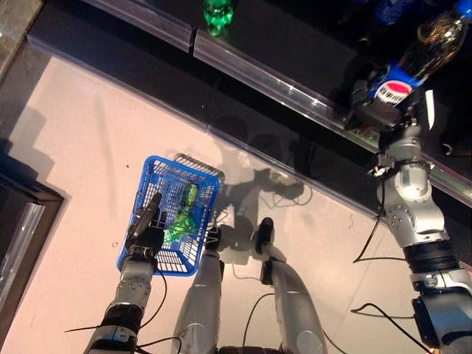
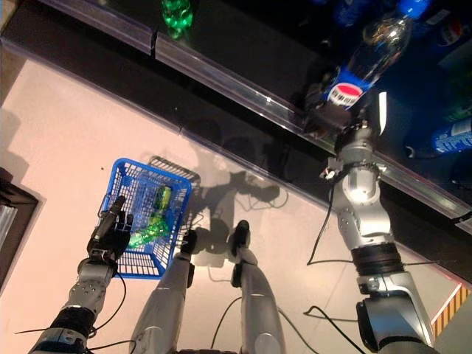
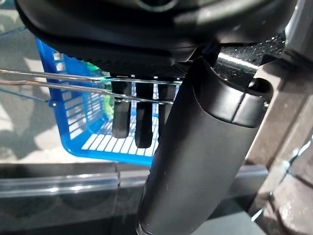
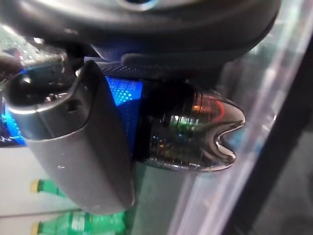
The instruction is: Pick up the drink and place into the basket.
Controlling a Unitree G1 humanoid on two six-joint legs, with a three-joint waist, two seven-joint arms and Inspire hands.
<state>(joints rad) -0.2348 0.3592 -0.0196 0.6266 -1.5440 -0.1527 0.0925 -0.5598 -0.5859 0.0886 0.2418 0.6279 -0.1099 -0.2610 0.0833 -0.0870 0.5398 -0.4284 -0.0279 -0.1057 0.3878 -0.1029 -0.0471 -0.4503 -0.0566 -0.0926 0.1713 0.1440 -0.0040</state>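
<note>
My right hand point(image 1: 380, 103) is shut on a dark cola bottle with a blue label point(image 1: 420, 55), holding it at the edge of the dark shelf at the upper right. In the right wrist view the bottle's blue label sits between my thumb point(image 4: 73, 147) and palm. My left hand point(image 1: 145, 228) is shut on the thin wire handles point(image 3: 73, 83) of the blue basket point(image 1: 151, 181), which hangs low at the left. Green bottles point(image 1: 184, 214) lie inside the basket.
A long dark shelf with a clear plastic front rail point(image 1: 258, 74) runs diagonally across the top. A green bottle point(image 1: 218, 15) stands on it at the upper middle. More blue-labelled bottles point(image 2: 453, 136) sit at the right. A dark cabinet point(image 1: 18, 221) stands at the left.
</note>
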